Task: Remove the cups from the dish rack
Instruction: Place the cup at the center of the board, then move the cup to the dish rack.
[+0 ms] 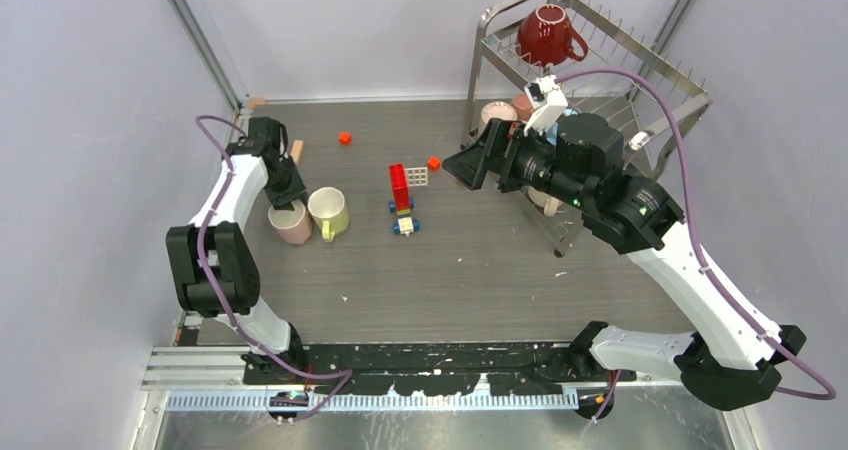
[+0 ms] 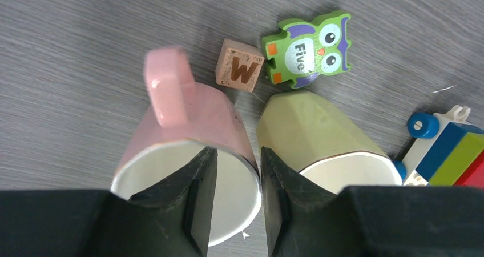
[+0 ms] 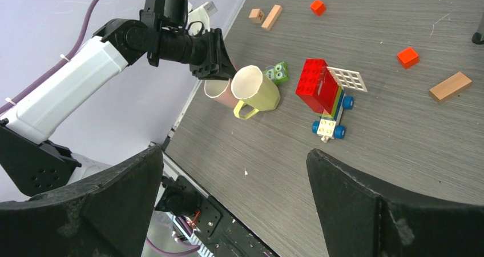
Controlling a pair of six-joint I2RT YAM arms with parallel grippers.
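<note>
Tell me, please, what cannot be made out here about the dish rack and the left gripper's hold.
- Top view: the right arm covers the dish rack's lower tier; cups there cannot be counted.
- Left wrist view: the left gripper straddles the pink cup's wall; whether it pinches is unclear.

Yellow cup (image 2: 311, 125) — hard beside pink cup (image 2: 194, 120)

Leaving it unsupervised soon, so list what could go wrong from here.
The left gripper straddles the rim of the pink mug, with the yellow mug close beside; lifting out could drag or tip either. The right arm is close to the dish rack; a swing could jolt the dark red mug on top.
</note>
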